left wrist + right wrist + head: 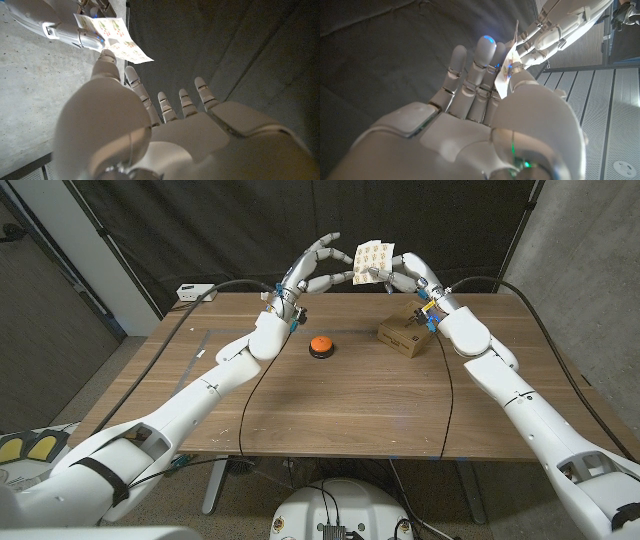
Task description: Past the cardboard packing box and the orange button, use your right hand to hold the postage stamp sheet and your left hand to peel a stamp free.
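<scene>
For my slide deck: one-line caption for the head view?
Right hand holds a stamp sheet aloft as the left hand reaches for it, above the orange button and cardboard box.

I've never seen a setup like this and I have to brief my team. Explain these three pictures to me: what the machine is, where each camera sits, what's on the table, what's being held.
This is a stationary robot with two white arms, each ending in a hand with fingers. The wide picture comes from a camera on its head, looking down over a wooden table. The other two come from cameras on each wrist, looking along the palm of that hand, so they appear turned.

On the table sit an orange button and a small cardboard packing box.

Raised beyond them, the right hand holds a postage stamp sheet in its fingertips. The left hand reaches toward the sheet's edge, fingers spread; whether it already touches a stamp I cannot tell.
</scene>
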Motion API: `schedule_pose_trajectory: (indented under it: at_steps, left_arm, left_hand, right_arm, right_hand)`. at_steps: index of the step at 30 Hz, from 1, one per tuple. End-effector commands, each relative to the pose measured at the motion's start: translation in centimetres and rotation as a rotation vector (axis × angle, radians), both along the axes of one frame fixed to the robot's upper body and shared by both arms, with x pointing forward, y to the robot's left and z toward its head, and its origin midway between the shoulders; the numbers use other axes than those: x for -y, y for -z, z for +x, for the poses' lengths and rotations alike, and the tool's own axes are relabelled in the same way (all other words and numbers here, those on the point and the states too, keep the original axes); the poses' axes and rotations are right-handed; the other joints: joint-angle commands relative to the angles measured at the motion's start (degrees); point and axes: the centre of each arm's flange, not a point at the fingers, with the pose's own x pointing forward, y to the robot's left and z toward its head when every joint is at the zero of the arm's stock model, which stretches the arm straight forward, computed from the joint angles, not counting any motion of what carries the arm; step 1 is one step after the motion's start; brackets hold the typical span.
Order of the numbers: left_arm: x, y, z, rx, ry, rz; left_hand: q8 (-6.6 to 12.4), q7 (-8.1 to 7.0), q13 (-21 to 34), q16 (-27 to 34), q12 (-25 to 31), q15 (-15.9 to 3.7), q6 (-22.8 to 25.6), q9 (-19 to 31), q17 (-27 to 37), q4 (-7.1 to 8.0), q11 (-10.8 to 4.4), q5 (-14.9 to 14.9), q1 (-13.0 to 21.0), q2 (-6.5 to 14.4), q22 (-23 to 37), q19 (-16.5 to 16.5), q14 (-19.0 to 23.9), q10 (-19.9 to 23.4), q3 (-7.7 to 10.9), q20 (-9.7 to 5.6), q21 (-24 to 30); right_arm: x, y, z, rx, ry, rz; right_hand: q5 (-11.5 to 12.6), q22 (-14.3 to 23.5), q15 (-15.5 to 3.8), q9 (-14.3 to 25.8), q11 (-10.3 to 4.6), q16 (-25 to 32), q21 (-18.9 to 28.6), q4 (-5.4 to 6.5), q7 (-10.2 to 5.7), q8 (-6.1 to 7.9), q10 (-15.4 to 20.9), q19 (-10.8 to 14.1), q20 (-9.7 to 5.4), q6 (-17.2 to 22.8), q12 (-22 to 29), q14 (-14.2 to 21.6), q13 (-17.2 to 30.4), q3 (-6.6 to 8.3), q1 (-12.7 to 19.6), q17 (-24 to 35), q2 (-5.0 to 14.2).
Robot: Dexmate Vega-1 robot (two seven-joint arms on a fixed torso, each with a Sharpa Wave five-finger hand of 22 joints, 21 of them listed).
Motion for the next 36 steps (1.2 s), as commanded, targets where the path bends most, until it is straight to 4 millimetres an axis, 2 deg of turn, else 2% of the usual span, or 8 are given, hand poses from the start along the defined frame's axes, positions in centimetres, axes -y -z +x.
schedule_pose_trajectory:
  at_steps: [1, 11, 14, 22, 26, 31, 34, 36]
  left_arm:
    - [0.8, 0.1, -0.2, 0.013, 0.011, -0.015]
    - [0.7, 0.3, 0.2, 0.016, 0.024, -0.100]
    - [0.6, 0.3, 0.4, 0.019, 0.035, -0.120]
    - [0.0, 0.5, 0.8, 0.017, 0.034, -0.175]
    - [-0.2, 0.5, 1.1, 0.013, 0.044, -0.200]
    - [-0.5, 0.6, 1.1, 0.024, 0.055, -0.225]
    - [-0.8, 0.6, 1.0, 0.030, 0.073, -0.247]
    - [-1.0, 0.6, 0.8, 0.037, 0.073, -0.251]
  left_hand:
    - [-0.04, -0.06, 0.10, 0.61, 0.23, -0.40, 0.03, 0.13, 0.04, -0.78, 0.01, -0.19, 0.79, -0.59, 0.13, 0.78, 1.17, 0.31, -0.12, -0.03, 0.41]
    - [2.26, 0.05, 0.03, 1.46, 2.11, -1.95, 5.89, 0.51, -0.12, -0.54, -1.94, -0.56, 2.38, 0.77, 0.08, 3.30, 4.03, 4.97, 0.05, -1.03, 1.07]
    - [3.03, 0.13, -0.07, 1.75, 2.95, -2.47, 9.52, -0.06, -0.16, -0.01, -2.05, -0.93, 2.79, 2.65, 0.13, 3.82, 5.22, 7.21, 0.57, -1.39, 1.25]
    - [2.70, 0.21, -0.81, 2.13, 4.50, -4.46, 17.01, -2.69, -0.55, 0.43, -2.14, -2.49, 3.61, 5.38, 0.18, 5.60, 7.94, 12.37, 1.43, -1.96, 1.98]
    - [2.37, 0.42, -1.10, 2.39, 4.66, -4.98, 18.75, -3.14, -0.56, 0.30, -2.18, -3.04, 3.95, 5.65, 0.24, 6.24, 8.94, 13.32, 1.57, -2.20, 2.32]
    - [1.94, 2.01, -1.58, 2.64, 5.28, -6.68, 24.99, -3.48, -0.68, 0.93, -2.35, -4.64, 3.72, 7.80, 0.31, 6.97, 10.65, 16.28, 2.24, -3.24, 2.94]
    - [0.92, 4.38, -1.60, 2.50, 5.18, -7.32, 24.48, -3.35, -0.59, 0.80, -2.37, -5.16, 4.25, 8.67, 0.30, 6.96, 10.71, 16.32, 2.82, -3.73, 3.08]
    - [0.57, 4.39, -1.56, 2.44, 5.20, -7.42, 23.99, -3.17, -0.49, 0.83, -2.38, -5.34, 4.44, 9.24, 0.31, 6.82, 10.63, 16.38, 3.12, -3.77, 3.09]
  right_arm:
    - [-0.9, -0.3, -1.0, 0.052, 0.027, -0.025]
    - [-1.5, -0.5, -1.0, 0.071, 0.016, -0.042]
    - [-1.5, -0.6, -0.9, 0.074, 0.011, -0.039]
    - [-1.9, -0.8, -0.5, 0.070, 0.003, -0.041]
    - [-2.2, -0.9, -0.3, 0.069, 0.001, -0.044]
    - [-2.5, -1.0, 0.0, 0.066, 0.009, -0.046]
    - [-2.6, -1.0, 0.3, 0.059, 0.013, -0.039]
    - [-2.6, -1.1, 0.5, 0.057, 0.013, -0.035]
  right_hand:
    - [0.29, -0.01, -2.52, 0.21, -0.67, 0.28, 0.28, -0.32, 0.41, 0.32, 15.68, 0.65, -4.70, 1.04, 0.35, -0.57, 0.31, 0.08, 1.19, 0.29, 0.62]
    - [0.38, -0.25, -2.51, 0.36, -0.70, 0.56, 0.19, -0.22, 0.48, 0.10, 15.80, 0.67, -4.69, 1.22, 0.42, -0.59, 0.42, 0.18, 1.15, 0.79, 0.49]
    - [0.40, -0.36, -2.52, 0.47, -0.68, 0.59, 0.17, -0.16, 0.49, 0.03, 15.82, 0.63, -4.63, 1.29, 0.41, -0.64, 0.43, 0.20, 1.09, 0.89, 0.44]
    - [0.41, -0.55, -2.52, 0.56, -0.66, 0.53, 0.15, -0.06, 0.27, -0.22, 15.76, 0.45, -4.52, 1.36, 0.35, -0.88, 0.46, 0.27, 0.99, 1.04, 0.40]
    - [0.41, -0.62, -2.51, 0.55, -0.71, 0.66, 0.13, -0.06, 0.23, -0.34, 15.72, 0.28, -4.50, 1.41, 0.33, -0.87, 0.50, 0.29, 0.99, 1.28, 0.37]
    - [0.43, -0.72, -2.52, 0.61, -0.69, 0.66, 0.16, -0.05, 0.22, -0.48, 15.73, 0.27, -4.49, 1.44, 0.22, -0.91, 0.39, 0.33, 1.00, 1.33, 0.38]
    - [0.43, -0.76, -2.52, 0.61, -0.69, 0.64, 0.17, -0.06, 0.28, -0.52, 15.65, 0.24, -4.45, 1.51, 0.29, -0.97, 0.59, 0.33, 1.01, 1.36, 0.35]
    - [0.43, -0.80, -2.52, 0.74, -0.65, 0.52, 0.17, -0.06, 0.30, -0.52, 15.65, 0.22, -4.45, 1.47, 0.29, -1.09, 0.62, 0.35, 1.03, 1.25, 0.36]
